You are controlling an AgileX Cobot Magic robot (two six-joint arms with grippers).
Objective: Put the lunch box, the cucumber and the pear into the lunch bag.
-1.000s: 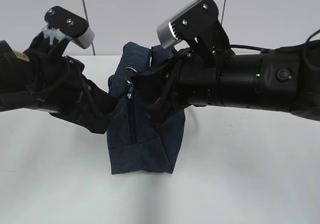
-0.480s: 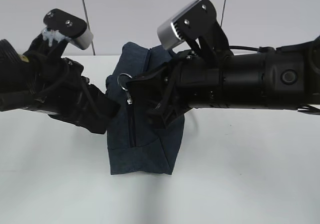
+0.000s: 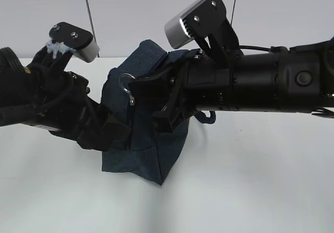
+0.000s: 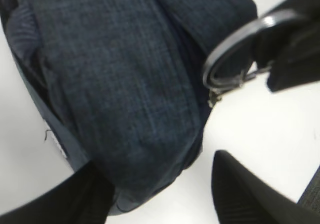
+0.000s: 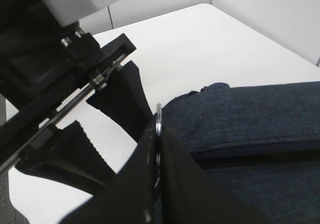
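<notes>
- One lunch bag (image 3: 136, 148) stands on the white table (image 3: 250, 181), between the two arms and near the middle of the exterior view.
- It is a boxy bag of dark navy, denim-like fabric with a visible weave; it leans, one lower corner pointing toward the camera and its top tilted to the right.
- A dark zipper line runs down the face toward the camera, with a silver ring zip pull (image 3: 127, 82) at its upper end.
- A bit of navy loop handle (image 3: 207, 118) shows under the right arm.
- The right gripper (image 5: 156, 134) is pressed together on the silver ring zip pull; in the right wrist view the thin ring edge sits squeezed between the two black fingers, right against the bag's fabric.
- The left gripper (image 4: 160, 189) is spread, its two black fingertips (image 4: 240, 194) standing either side of the bag's rounded end; whether they touch the fabric cannot be told.
- In the left wrist view the ring hangs by a small metal link beside the bag's folded fabric.
</notes>
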